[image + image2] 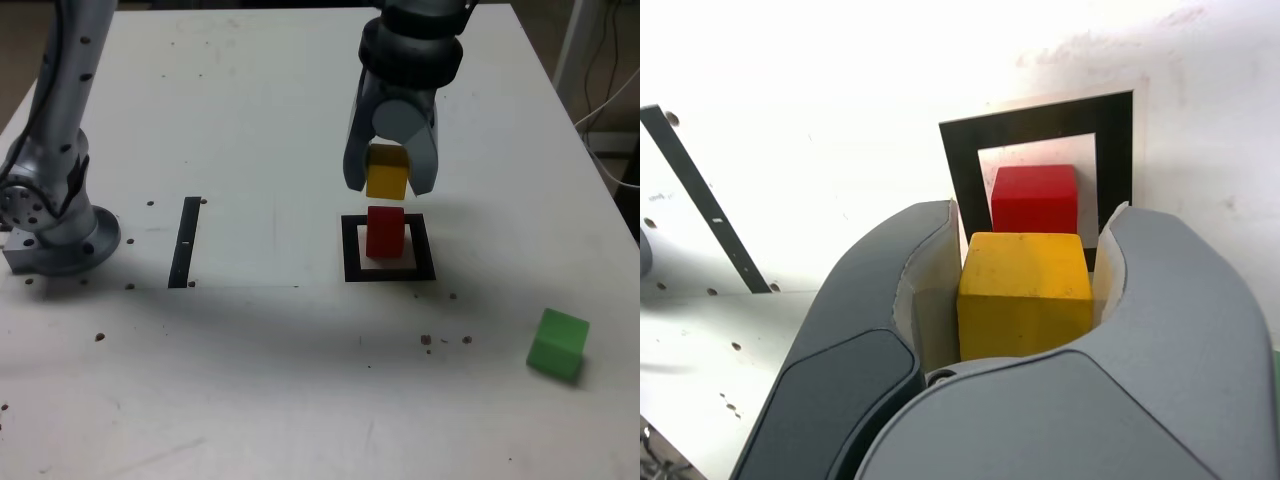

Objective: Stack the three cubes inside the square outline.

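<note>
You can't see the upper arm in the exterior view: it's cropped at the top edge above the gripper (388, 185). The yellow cube (387, 176) has both flanks covered by the fingers (357, 160), so you only get two of its faces. The red cube (385, 231) hides the middle of the square outline (351, 262)'s rear border. Green cube (557, 343), well off from the outline, is just a sliver at the wrist view's right edge. In the wrist view the gripper body covers the yellow cube's (1025, 292) lower part and the outline's (1040, 118) near side; the black strip (700, 195) lies in plain view left of the finger. Small dark specks (445, 340) near the outline: too small to identify.
</note>
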